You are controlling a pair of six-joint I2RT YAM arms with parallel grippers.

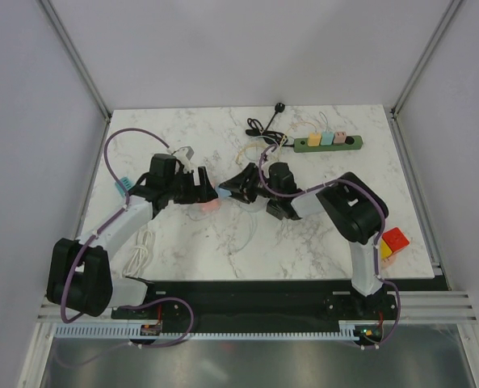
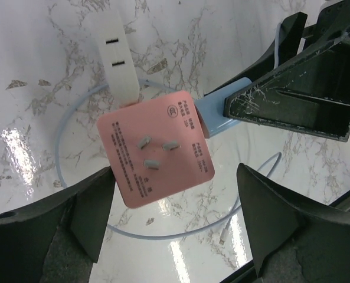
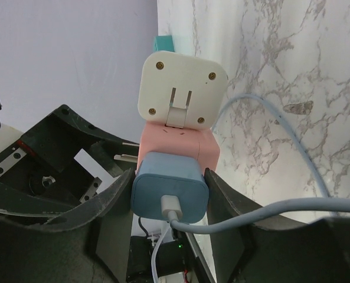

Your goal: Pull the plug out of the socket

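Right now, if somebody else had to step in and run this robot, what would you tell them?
Right gripper: shut on the blue plug.
Left gripper: open, one finger on each side of the pink socket cube, not clamped.
The blue plug sits in the pink socket cube. A white adapter is joined to the cube's far side.
Done: plug grasped.
Left to do: probably close the left gripper on the cube, then pull the two apart.

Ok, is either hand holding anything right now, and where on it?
The right hand pinches the blue plug by its two side faces. The left hand is open around the pink adapter, not gripping it.
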